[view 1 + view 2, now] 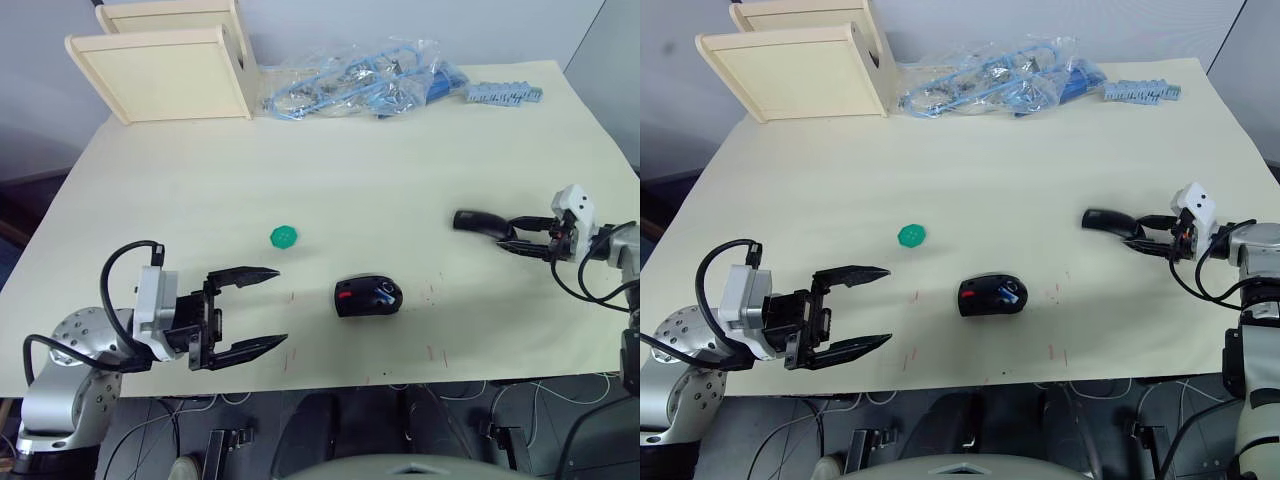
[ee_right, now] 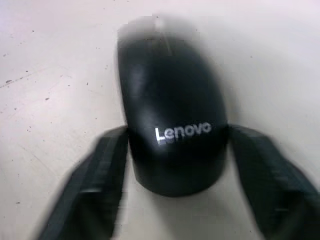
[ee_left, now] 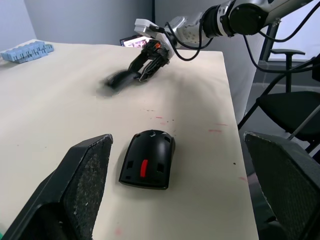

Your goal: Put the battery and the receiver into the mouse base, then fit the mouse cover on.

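**Q:** Judging progress at this moment, what was done and what was left?

**A:** The black oval mouse base with a red patch (image 1: 367, 297) lay uncovered near the front middle of the cream table (image 1: 400, 160), so the cover was not yet fitted. A bluish glint showed in its open top, possibly the battery, but this could not be told for certain; the receiver could not be made out either. Fitting the cover was evidently what remained.

**Q:** Where was the cover, and how did the fingers stand?

**A:** The plain glossy black curved mouse cover (image 1: 478, 223) was at the table's right side, well apart from the base. The right gripper (image 1: 520, 242) was closing its fingers on the cover's near end, one at each flank, as the right wrist view showed. The left gripper (image 1: 258, 310) stood near the base's left with its fingers spread wide and released, grasping nothing.

**Q:** Was any writing legible?

**A:** The word "Lenovo" was printed in silver across the cover (image 2: 172, 125). No other text could be read.

**Q:** What else lay on the table?

**A:** A small green round disc (image 1: 284, 236) lay beyond the left gripper; pale wooden boxes (image 1: 165, 65) and clear bags of blue parts (image 1: 360, 80) stood along the far edge.
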